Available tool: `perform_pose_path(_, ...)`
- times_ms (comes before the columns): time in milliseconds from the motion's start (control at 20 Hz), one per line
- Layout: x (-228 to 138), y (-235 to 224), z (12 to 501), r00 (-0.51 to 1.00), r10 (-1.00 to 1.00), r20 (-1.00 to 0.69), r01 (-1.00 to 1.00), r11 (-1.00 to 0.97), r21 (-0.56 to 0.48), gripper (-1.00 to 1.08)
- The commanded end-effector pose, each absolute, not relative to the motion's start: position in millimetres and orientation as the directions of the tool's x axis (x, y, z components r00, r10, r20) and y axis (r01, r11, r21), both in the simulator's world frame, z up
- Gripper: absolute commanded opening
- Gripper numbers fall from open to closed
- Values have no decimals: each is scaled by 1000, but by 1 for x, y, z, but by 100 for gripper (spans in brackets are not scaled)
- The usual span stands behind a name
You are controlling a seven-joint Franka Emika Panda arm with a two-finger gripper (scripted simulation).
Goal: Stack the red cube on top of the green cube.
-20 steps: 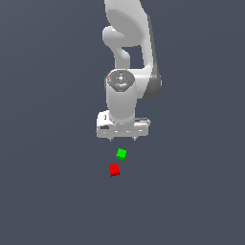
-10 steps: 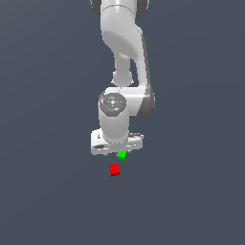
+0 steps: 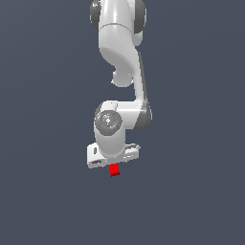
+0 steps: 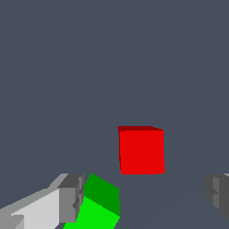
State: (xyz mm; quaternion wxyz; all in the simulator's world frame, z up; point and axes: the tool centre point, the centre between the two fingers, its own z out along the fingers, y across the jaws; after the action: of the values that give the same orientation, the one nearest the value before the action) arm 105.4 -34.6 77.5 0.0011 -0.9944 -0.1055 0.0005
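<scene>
Low over the dark grey floor (image 3: pixel 43 191), the white arm (image 3: pixel 122 52) reaches down from the top of the exterior view and ends in the gripper (image 3: pixel 114 161), which hangs just above the ground. Its two fingers stand wide apart and hold nothing. From the wrist camera one grey finger pad (image 4: pixel 70 197) shows at one edge and the other finger (image 4: pixel 218 193) at the opposite edge, with a broad gap between them.

On the floor lies the red cube (image 3: pixel 114 170). From the exterior camera it sits just below the white gripper body, on the near side of it, and only this cube shows there. From the wrist camera the red cube (image 4: pixel 141 150) rests flat on the floor, a little beyond the fingers and between their lines, not touched by either one.

Close to the first finger pad lies the green cube (image 4: pixel 96 203), turned at an angle to the red cube. Whether or not it is touching that pad, I cannot tell. Its lower part is cut off by the edge of the wrist picture. The two cubes are near each other but apart, each on the floor
</scene>
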Motion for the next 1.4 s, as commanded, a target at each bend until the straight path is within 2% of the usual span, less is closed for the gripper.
perform_pose_path(0,111,-36,74,975,221,0,221,-975,-1,100)
perform_pose_path(750,118,-37,66,972,233,0,233,-972,0,100)
perform_pose_path(1350,117,-37,18,972,233,0,233,-972,0,100)
